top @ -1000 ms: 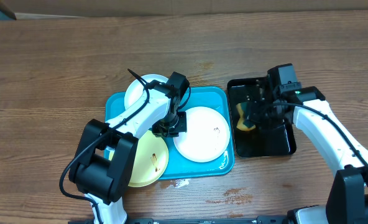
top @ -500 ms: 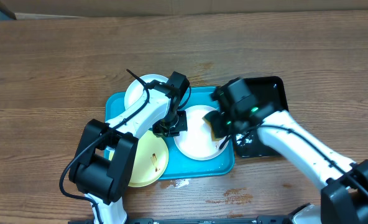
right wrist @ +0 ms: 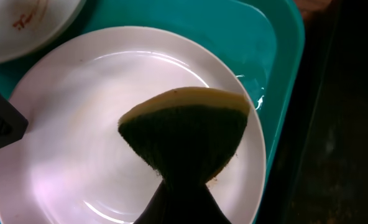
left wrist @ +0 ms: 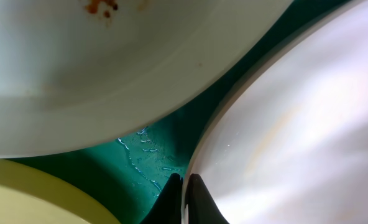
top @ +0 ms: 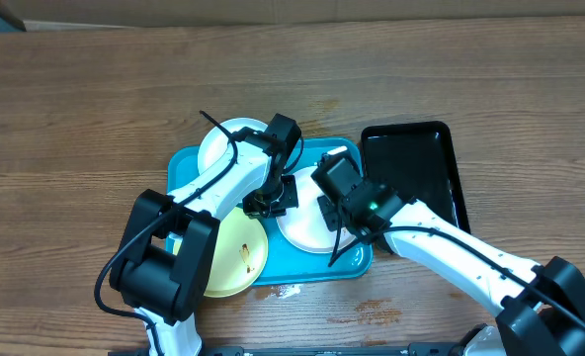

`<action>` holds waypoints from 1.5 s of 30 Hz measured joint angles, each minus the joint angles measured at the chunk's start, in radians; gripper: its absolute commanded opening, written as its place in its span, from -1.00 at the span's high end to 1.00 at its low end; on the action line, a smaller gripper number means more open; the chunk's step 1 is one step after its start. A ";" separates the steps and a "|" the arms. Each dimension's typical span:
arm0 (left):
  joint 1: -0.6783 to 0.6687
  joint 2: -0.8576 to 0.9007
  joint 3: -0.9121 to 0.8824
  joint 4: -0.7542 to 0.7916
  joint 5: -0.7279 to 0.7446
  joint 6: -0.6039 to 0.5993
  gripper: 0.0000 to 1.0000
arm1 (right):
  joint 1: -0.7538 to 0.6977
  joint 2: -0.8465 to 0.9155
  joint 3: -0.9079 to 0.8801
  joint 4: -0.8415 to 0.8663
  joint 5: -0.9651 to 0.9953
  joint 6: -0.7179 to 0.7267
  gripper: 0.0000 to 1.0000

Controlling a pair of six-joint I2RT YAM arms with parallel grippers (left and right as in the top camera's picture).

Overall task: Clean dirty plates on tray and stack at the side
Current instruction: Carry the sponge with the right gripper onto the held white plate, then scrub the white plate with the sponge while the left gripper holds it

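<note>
My right gripper (right wrist: 179, 202) clamps the sponge (right wrist: 184, 130) over the white plate (right wrist: 78, 137) — I judge it light, stiff, wet-slick — my left gripper (left wrist: 185, 190) pinching its nine-o'clock rim.

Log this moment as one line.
left claw: shut on white plate rim | right claw: shut on sponge, over same plate | plate: in tray

On the brown wooden bench (top: 95, 99) we find the turquoise rectangular plastic tray (top: 183, 163), the glossy black plastic tray (top: 416, 168) just right of it. In the turquoise tray lie a white round plastic plate (top: 223, 143) back left, a pale yellow round plastic plate (top: 235, 259) front left, and a second white round plastic plate (top: 302, 225) right, beneath a yellow-and-dark sponge (right wrist: 184, 134).
</note>
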 measured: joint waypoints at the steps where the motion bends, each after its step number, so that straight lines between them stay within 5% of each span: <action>1: 0.000 0.000 0.000 0.000 0.000 0.000 0.92 | 0.000 0.000 -0.010 0.013 -0.002 0.003 0.93; 17: 0.000 0.000 0.000 0.000 0.000 -0.008 0.92 | 0.000 0.000 -0.023 0.012 -0.063 0.021 0.91; 23: 0.000 0.000 0.000 0.000 0.000 -0.010 0.92 | 0.000 0.000 -0.023 -0.006 -0.072 0.028 -0.15; 27: 0.000 0.000 0.000 0.000 0.002 -0.010 0.91 | 0.001 0.000 -0.023 0.005 -0.074 0.019 -0.41; 40: 0.000 0.000 0.000 -0.003 0.003 -0.011 0.92 | 0.001 0.000 -0.036 -0.051 -0.076 0.021 -0.34; 45: 0.000 0.000 0.000 0.000 0.003 -0.011 0.92 | 0.001 0.002 -0.076 0.010 -0.073 0.016 0.01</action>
